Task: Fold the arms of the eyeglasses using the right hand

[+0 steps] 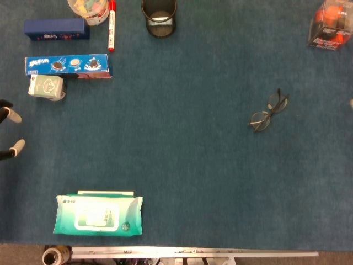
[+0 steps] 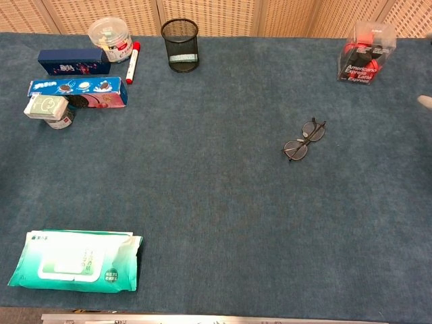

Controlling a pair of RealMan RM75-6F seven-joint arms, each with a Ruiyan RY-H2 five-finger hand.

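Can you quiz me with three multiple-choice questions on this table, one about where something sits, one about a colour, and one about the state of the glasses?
1. Where does the wet wipes pack lie?
A. At the near left of the table
B. Beside the mesh cup
C. Next to the glasses

2. What colour is the cap of the marker?
A. Green
B. Red
C. Yellow

3. How are the glasses right now?
A. Held up in the right hand
B. Inside the mesh cup
C. Lying on the table, no hand touching them

Answers:
1. A, the wet wipes pack sits in the near left corner, far from the mesh cup.
2. B, the marker near the far edge has a red cap.
3. C, the glasses rest on the blue table; only a fingertip of the right hand shows at the frame edge, well away from them.
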